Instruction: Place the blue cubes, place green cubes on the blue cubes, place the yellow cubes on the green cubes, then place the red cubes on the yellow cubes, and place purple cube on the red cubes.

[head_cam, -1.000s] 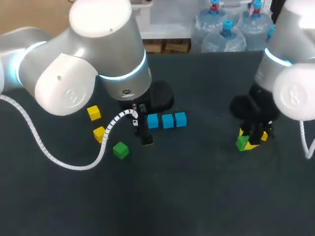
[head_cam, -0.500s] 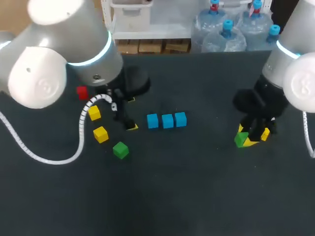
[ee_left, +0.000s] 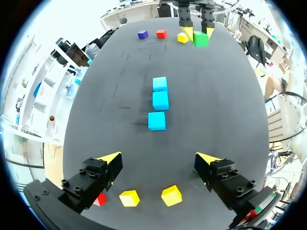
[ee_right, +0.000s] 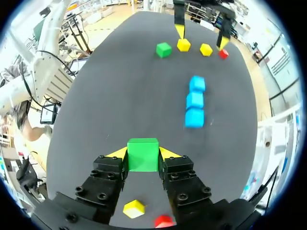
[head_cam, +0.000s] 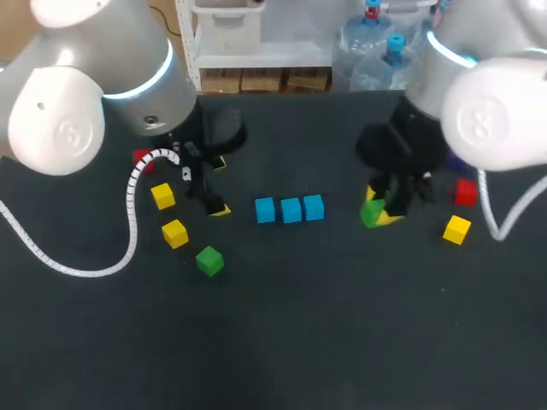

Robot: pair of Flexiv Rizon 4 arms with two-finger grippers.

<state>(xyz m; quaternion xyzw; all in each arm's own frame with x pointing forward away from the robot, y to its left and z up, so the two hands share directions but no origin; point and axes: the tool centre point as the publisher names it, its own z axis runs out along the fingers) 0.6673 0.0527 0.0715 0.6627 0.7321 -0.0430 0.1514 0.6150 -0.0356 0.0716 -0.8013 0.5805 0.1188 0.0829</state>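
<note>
Mid-bench [head_cam: 282,342] the row of blue cubes [head_cam: 291,209] is already laid out, so I'd say we're on the green layer now. The right gripper [ee_right: 143,155] sits just right of that row, clamped on a green cube [head_cam: 372,213]. Next it needs to line up over a blue cube and set down square. The left gripper [ee_left: 158,160] hangs left of the row, wide open and empty.

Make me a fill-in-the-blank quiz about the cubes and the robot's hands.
The blue cubes form a row of ___.
The right hand grips a cube coloured ___.
The left hand is ___, holding nothing.
Missing: three; green; open.
</note>
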